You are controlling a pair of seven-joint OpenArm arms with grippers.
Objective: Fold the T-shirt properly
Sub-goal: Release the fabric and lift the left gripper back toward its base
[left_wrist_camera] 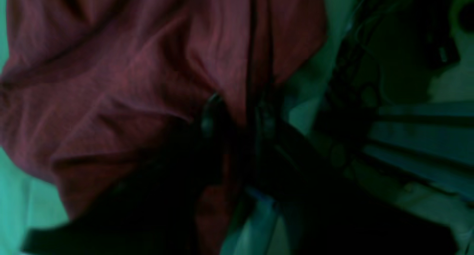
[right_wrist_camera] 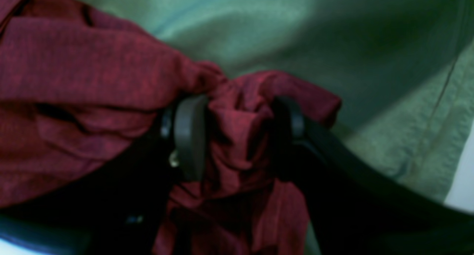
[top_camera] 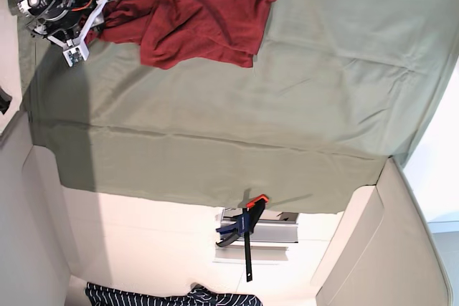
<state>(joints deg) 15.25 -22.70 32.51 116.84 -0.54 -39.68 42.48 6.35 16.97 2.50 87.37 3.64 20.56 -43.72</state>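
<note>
Right end effector (right_wrist_camera: 239, 136) & left end effector (left_wrist_camera: 239, 118) each pinch crumpled dark-red fabric T-shirt (right_wrist_camera: 74, 62); I'd spread it taut, evenly, w/o yanking.

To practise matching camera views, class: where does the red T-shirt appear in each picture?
Left wrist: T-shirt fills left and centre.
Right wrist: T-shirt at left and lower centre, bunched.
Base: T-shirt at top edge, left of centre.
Shared landmark: green cloth beneath it.
</note>
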